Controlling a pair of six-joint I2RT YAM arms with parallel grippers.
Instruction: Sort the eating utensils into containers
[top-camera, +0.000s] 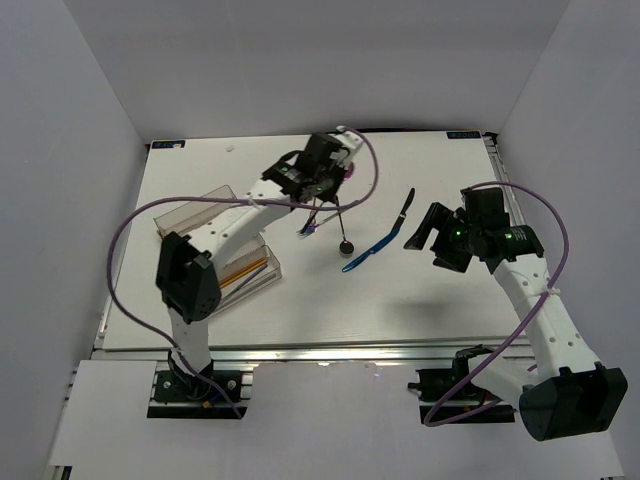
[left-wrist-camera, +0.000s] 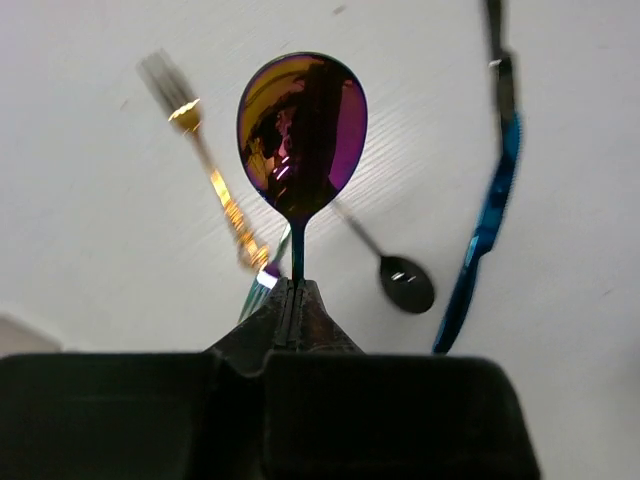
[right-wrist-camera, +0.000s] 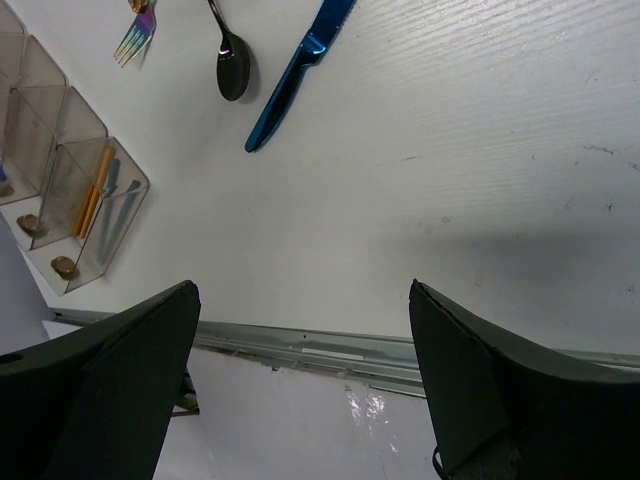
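My left gripper (left-wrist-camera: 291, 290) is shut on the thin handle of an iridescent purple-gold spoon (left-wrist-camera: 302, 125) and holds it above the table, bowl pointing away from the jaws. In the top view this gripper (top-camera: 330, 176) hangs over the table's far middle. Below it lie a gold fork (left-wrist-camera: 215, 185), a black spoon (left-wrist-camera: 405, 281), a blue knife (left-wrist-camera: 487, 225) and an iridescent fork (right-wrist-camera: 135, 36). The clear divided tray (top-camera: 196, 214) stands at the left with gold and blue utensils in its near compartments. My right gripper (right-wrist-camera: 302, 290) is open and empty, right of the blue knife (top-camera: 365, 252).
A dark knife (top-camera: 407, 205) lies right of centre, beyond the blue knife. The table's near metal rail (right-wrist-camera: 320, 345) runs below my right gripper. White walls close in the table on the left, back and right.
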